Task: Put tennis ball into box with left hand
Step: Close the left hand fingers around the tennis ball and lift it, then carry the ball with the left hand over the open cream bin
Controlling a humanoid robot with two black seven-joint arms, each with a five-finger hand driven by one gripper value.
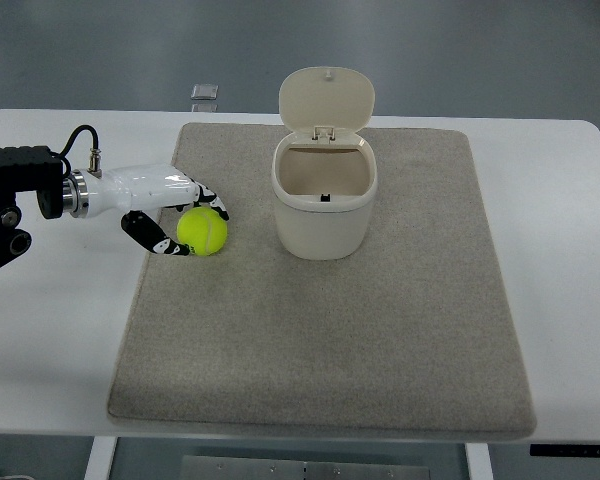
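Observation:
A yellow-green tennis ball (pixel 203 232) lies on the grey mat (pixel 380 340), left of the box. The box is a cream bin (pixel 323 205) with its flip lid (pixel 326 98) standing open and its inside showing nothing. My left hand (pixel 187 228) reaches in from the left edge and curls around the ball's left side. Its fingers (pixel 212 204) lie over the ball's top and its thumb (pixel 162 243) presses in from below. The ball still rests on the mat, about a ball's width from the bin's wall.
The mat covers most of a white table (pixel 50 330). A small grey object (pixel 206 93) lies at the table's far edge. The left arm's dark forearm (pixel 15 185) sits over the table's left side.

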